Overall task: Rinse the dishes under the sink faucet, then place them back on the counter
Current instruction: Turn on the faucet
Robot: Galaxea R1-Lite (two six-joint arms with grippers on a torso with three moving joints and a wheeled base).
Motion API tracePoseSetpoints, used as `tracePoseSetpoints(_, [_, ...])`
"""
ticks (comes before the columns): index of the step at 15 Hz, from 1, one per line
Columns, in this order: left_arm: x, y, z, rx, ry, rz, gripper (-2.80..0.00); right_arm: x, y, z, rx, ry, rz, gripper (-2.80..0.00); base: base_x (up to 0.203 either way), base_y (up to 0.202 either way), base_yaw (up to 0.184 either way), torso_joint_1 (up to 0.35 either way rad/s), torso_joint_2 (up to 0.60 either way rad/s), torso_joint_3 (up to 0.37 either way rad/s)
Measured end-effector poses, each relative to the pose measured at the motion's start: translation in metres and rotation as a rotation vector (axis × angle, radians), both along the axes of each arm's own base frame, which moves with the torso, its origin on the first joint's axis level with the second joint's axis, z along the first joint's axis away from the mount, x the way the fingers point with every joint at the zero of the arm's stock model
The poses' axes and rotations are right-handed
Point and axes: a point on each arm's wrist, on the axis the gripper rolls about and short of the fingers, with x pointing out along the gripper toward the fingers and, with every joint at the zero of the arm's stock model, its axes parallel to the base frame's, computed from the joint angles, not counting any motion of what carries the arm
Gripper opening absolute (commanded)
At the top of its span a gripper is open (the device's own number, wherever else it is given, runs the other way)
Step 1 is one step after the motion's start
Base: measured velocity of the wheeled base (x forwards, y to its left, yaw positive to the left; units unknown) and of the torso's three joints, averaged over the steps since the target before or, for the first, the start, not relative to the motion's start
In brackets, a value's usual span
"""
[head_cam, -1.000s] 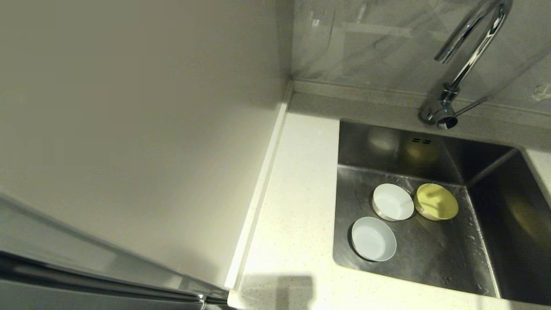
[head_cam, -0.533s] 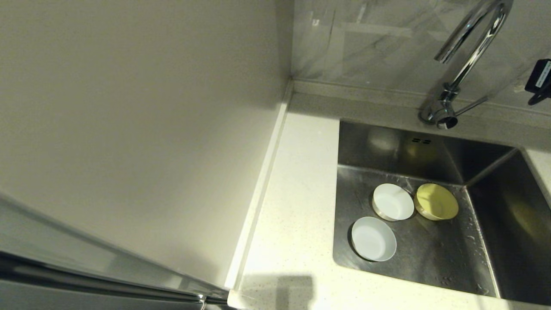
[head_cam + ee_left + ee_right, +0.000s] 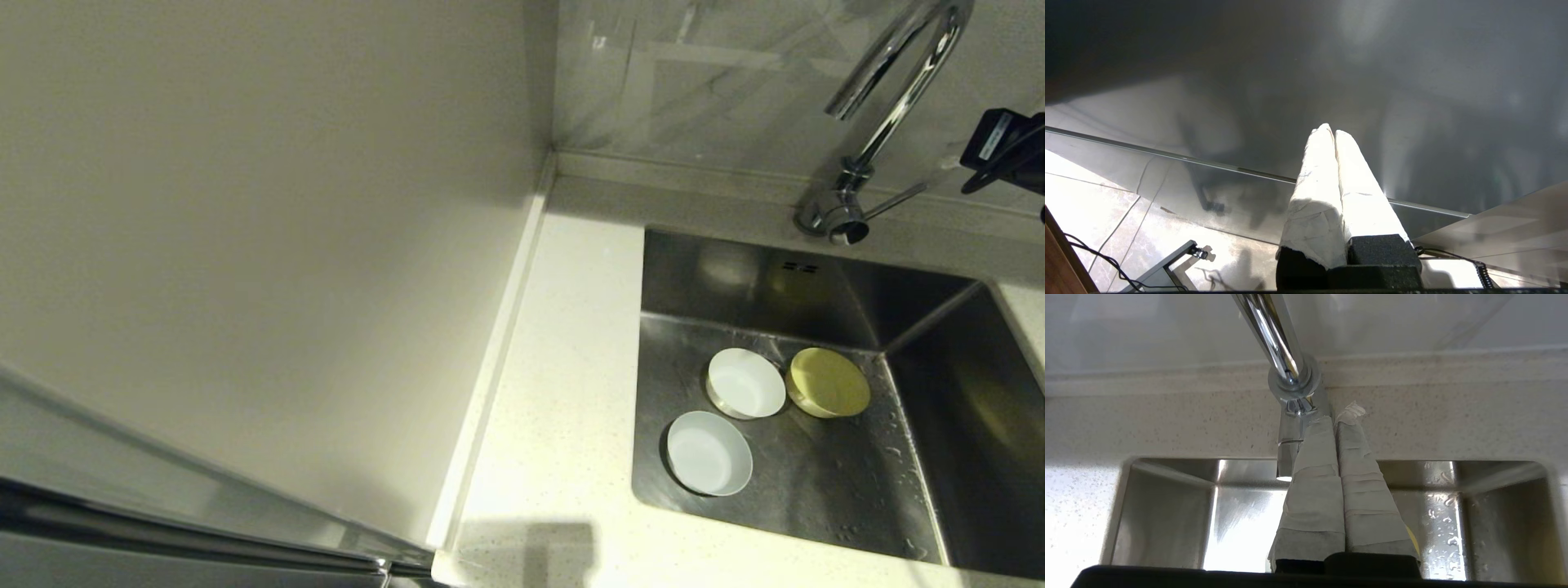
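The right gripper (image 3: 1336,416) has its taped fingers pressed together, holding nothing, its tips just beside the faucet (image 3: 1294,392) base above the sink (image 3: 816,506). Below it lie the white bowl (image 3: 744,382), yellow bowl (image 3: 828,394) and blue-grey bowl (image 3: 709,453). The left gripper (image 3: 1331,132), fingers together and empty, hangs away from the counter (image 3: 555,392).

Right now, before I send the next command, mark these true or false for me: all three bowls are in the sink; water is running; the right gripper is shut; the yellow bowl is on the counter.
1. All three bowls are in the sink: true, blue-grey bowl, white bowl, yellow bowl.
2. Water is running from the faucet: false, no stream shows.
3. The right gripper is shut: true, near the faucet base.
4. The yellow bowl sits on the counter: false, it lies in the sink.
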Motion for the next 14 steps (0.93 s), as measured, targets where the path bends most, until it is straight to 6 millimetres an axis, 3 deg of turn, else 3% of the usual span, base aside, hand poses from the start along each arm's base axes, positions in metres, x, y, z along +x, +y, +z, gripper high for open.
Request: tracePoseSetpoints(14, [0.0, 0.0, 0.0, 0.0, 0.0, -0.001, -2.8, 0.045, -0.001, -0.014, -0.04, -0.001, 0.041, -2.8, 0.0, 0.0, 0.0, 0.0, 0.0, 0.0])
